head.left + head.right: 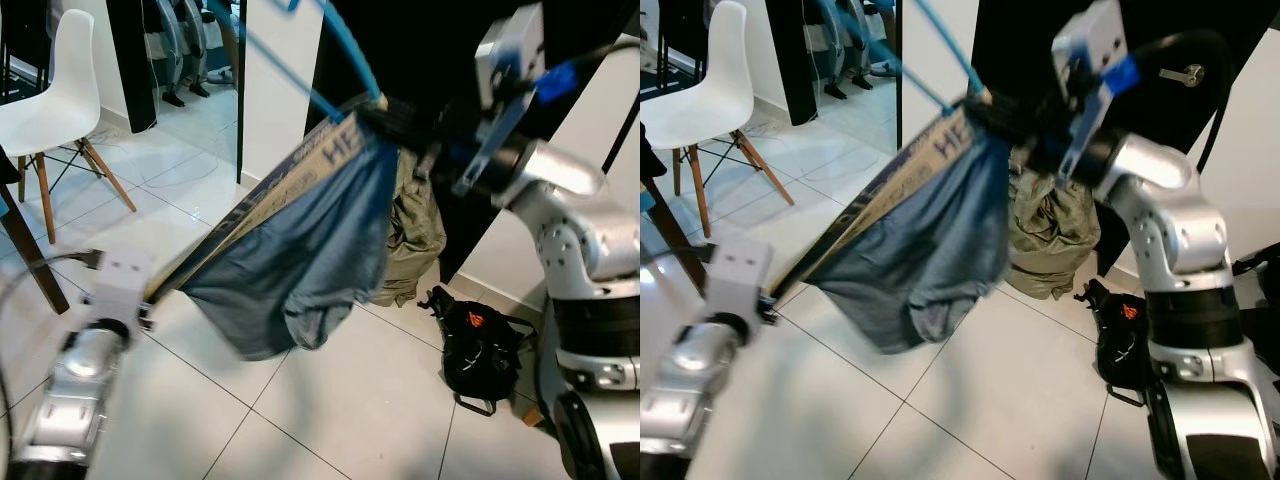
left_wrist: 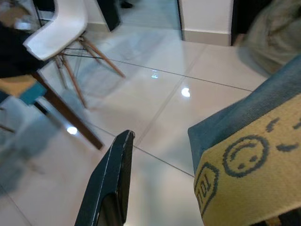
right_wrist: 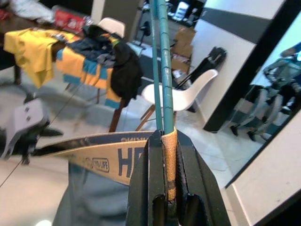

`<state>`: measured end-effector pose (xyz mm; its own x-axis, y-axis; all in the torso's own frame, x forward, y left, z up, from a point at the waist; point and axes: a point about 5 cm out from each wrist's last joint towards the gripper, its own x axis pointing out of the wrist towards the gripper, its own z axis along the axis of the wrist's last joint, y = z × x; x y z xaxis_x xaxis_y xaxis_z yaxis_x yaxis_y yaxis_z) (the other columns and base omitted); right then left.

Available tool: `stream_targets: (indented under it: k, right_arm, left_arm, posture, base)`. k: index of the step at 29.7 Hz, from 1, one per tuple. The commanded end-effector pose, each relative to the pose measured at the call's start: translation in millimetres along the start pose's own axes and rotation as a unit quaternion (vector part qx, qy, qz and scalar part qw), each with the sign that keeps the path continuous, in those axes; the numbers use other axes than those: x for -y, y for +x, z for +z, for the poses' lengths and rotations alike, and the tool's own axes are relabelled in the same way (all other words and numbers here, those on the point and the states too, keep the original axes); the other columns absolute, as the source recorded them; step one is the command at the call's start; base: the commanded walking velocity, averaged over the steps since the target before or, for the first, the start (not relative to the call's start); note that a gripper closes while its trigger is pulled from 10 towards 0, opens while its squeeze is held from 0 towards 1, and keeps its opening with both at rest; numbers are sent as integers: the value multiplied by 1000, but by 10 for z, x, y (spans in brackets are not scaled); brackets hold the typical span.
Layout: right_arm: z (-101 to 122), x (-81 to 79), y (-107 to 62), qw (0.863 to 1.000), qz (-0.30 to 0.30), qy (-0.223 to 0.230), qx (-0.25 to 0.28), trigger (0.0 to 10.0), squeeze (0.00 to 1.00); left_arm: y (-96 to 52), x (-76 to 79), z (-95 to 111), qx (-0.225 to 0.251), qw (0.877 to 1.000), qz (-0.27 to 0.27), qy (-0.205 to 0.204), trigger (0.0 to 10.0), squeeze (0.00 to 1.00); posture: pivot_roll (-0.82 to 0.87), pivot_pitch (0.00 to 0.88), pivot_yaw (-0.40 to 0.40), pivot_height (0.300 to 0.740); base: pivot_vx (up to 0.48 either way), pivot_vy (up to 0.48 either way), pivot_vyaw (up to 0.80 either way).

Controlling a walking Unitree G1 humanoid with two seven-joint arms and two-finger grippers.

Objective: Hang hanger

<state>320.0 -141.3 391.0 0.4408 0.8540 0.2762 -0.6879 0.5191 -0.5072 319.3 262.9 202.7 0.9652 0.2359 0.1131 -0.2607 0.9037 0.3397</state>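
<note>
The right claw (image 3: 170,188) pinches the blue hanger (image 3: 161,70), and the left claw (image 1: 150,296) holds the waistband (blue shorts (image 1: 300,270)) taut for hanging.

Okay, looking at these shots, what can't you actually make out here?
- Hanger: the teal hook runs off the top edge in the right wrist and eye views; no rail visible.
- Left hand: blurred in the eye views, so its hold on the blue garment is unclear.
- Waistband: lettering cut off by the frame edge in the left wrist view.
- Black bag: contents too dark.
</note>
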Motion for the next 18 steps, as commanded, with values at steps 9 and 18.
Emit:
stream_targets:
  k: [9,18]
  right_arm:
    - [-251,-467,-172,982,168,-68,-57,10000,0]
    - [-448,-833,-143,963,248,-90,-61,10000,0]
  left_arm:
    - [-2,-935,-83,-33,987,69,140,10000,0]
    - [30,-1192,42,-30,983,88,159,10000,0]
  posture:
    - [-65,203,-130,740]
    - [-47,205,-117,740]
  base:
    - [0,0,0]
    - [0,0,0]
